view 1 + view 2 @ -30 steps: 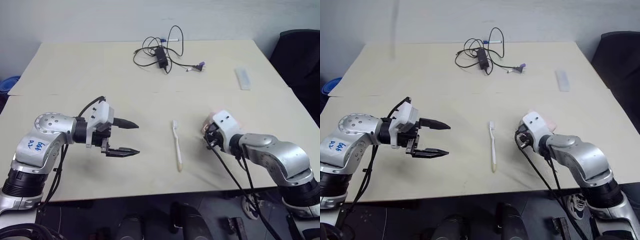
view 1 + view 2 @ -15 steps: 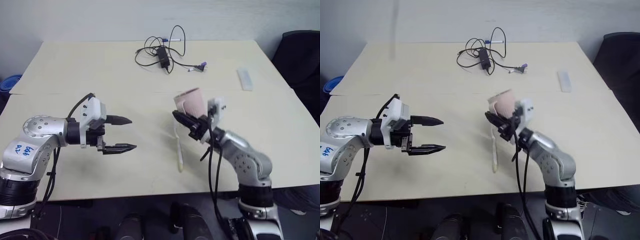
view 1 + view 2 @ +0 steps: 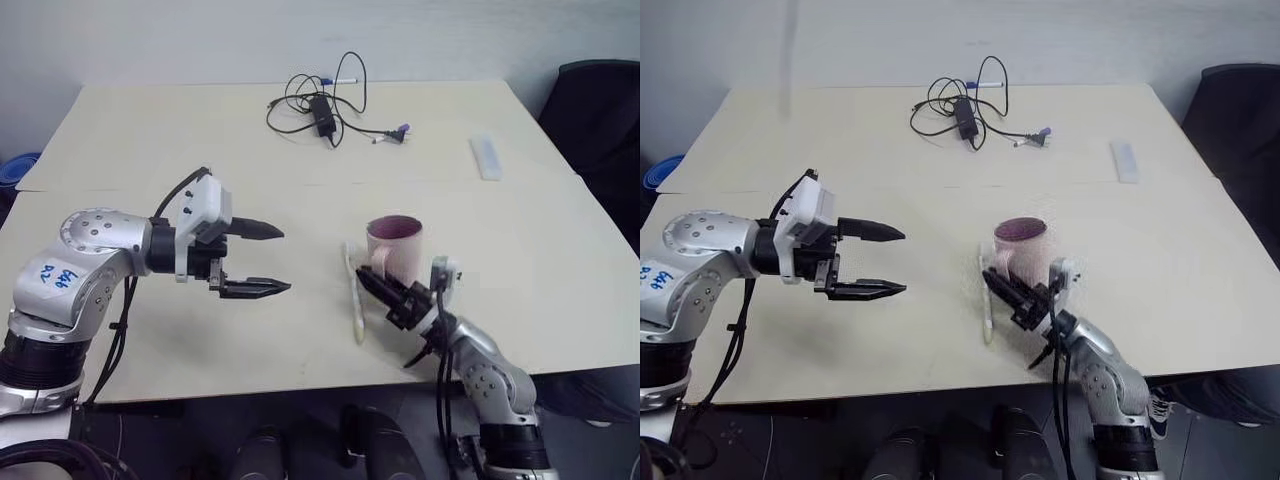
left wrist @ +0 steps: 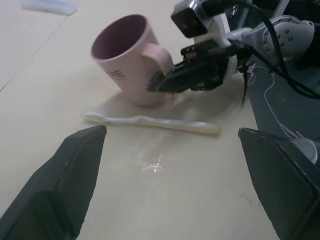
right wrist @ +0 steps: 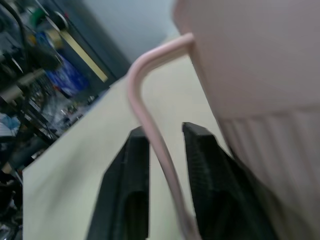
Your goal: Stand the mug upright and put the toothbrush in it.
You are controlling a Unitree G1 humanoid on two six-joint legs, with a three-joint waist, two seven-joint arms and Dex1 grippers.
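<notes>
Mug (image 3: 396, 247) now upright on surface (image 3: 150, 140); right gripper (image 3: 378, 289) jaws loosening around handle, left gripper (image 3: 268, 259) jaws wide, empty; toothbrush (image 3: 354, 292) next.

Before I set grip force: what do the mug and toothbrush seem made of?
Mug: probably matte plastic, possibly glazed ceramic; pale pink ribbed wall, thin loop handle, no sharp gloss. Toothbrush: likely smooth plastic; slim white-to-cream one-piece body, yellowish handle end.
</notes>
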